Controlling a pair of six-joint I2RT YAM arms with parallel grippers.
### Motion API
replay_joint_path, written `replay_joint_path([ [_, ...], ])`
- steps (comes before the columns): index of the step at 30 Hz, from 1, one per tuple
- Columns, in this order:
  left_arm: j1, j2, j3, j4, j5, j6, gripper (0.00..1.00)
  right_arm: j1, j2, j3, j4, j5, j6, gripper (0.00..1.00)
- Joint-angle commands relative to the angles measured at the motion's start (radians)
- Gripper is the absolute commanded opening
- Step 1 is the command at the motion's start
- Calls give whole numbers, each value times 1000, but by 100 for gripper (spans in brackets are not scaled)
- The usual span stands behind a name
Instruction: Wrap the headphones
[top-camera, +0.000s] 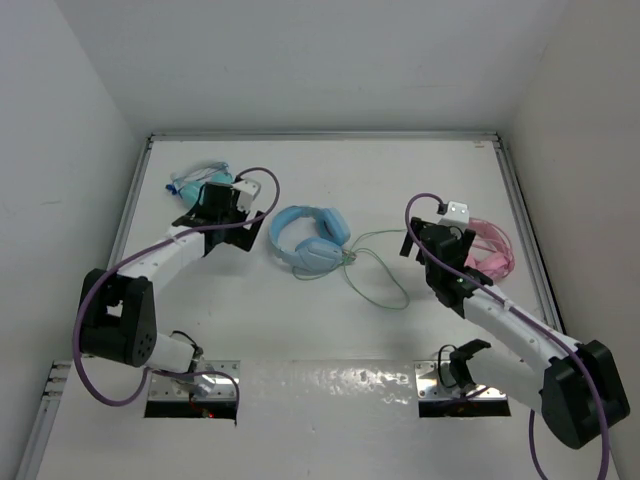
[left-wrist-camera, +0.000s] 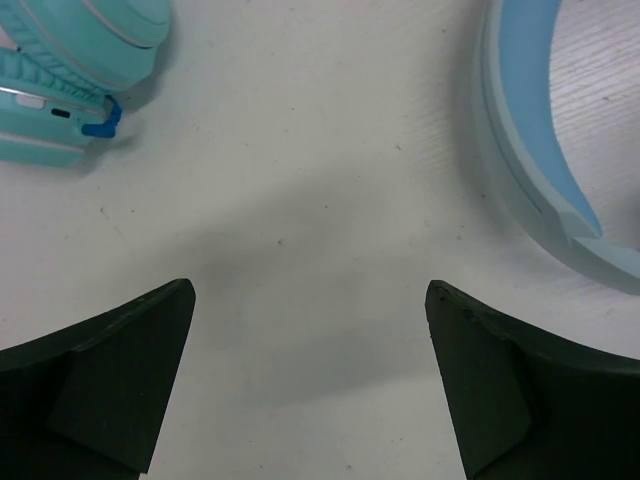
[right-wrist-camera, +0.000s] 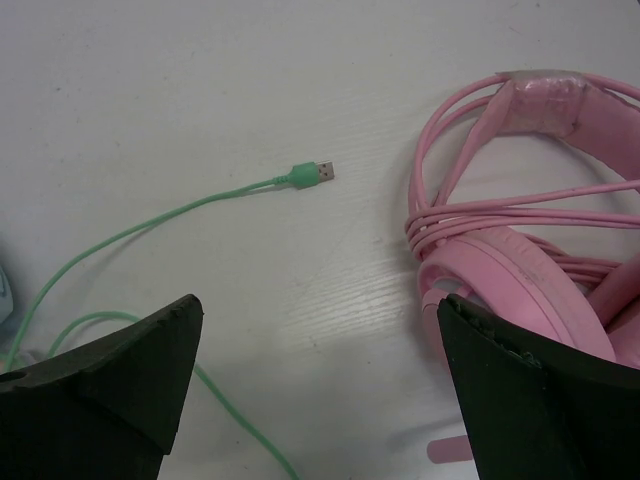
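Nearest to us, the left arm (top-camera: 150, 262) rises from about 8 o'clock of the top view and the right arm (top-camera: 515, 328) from about 4 o'clock, and both reach over the white table (top-camera: 330, 330). The left gripper (left-wrist-camera: 310, 290) hangs above bare table with its jaws spread wide, and we see nothing between them. The right gripper (right-wrist-camera: 320, 300) is wide open in the same way and has hold of nothing. In the right wrist view a thin green cable (right-wrist-camera: 180, 210) comes in from 8 o'clock and ends in a small plug (right-wrist-camera: 315, 172) just above the centre, lying flat and apart from both fingers. At 3 o'clock of that view lie the pink headphones (right-wrist-camera: 530, 270), with their own pink cord wound around them. The right finger stands in front of one cup, and we cannot tell if it touches. A little farther, the headphones (top-camera: 310, 240) lie near the centre of the table, between the two grippers and closer to the left one. Their cups lie side by side at the ends of the band. From the cups the cable runs toward 3 o'clock in loose loops on the table. In the left wrist view the blue band curves at 2 o'clock. Farthest, the teal headphones (top-camera: 200, 180) lie at about 10 o'clock of the top view, just beyond the left gripper.
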Motion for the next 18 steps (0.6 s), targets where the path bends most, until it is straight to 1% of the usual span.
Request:
replay_joint_path([
  [1,9,-13,59,7,110,43,97,-3,-4,8,46,-27,-28,99],
  [2,9,-12,80,-13,151,62,95,-1,-2,8,65,-92,-52,99],
  [3,9,-3,123,-11,241,77,95,-3,4,9,86,-143,-69,99],
  [4,3,14,151,-4,252,66,93,-1,10,12,129,-195,-89,99],
  [5,-31,40,186,-4,243,53,93,-1,18,20,140,-259,-127,98],
  [6,-52,127,278,-16,184,48,93,-1,39,38,151,-380,-143,95],
  [7,-83,184,336,-33,149,33,93,3,50,49,153,-422,-153,93],
  [8,-88,239,388,-81,125,16,93,6,61,61,149,-448,-161,91],
  [9,-88,354,503,-112,115,4,93,8,68,74,146,-465,-163,90],
  [12,-90,506,625,-162,99,-36,91,14,76,62,160,-450,-170,89],
  [14,-94,543,639,-152,122,-33,90,16,76,54,172,-439,-181,89],
  [15,-97,568,645,-152,159,-30,89,16,79,52,174,-436,-186,89],
  [18,-108,602,650,-178,215,-10,80,19,94,52,163,-406,-187,89],
])
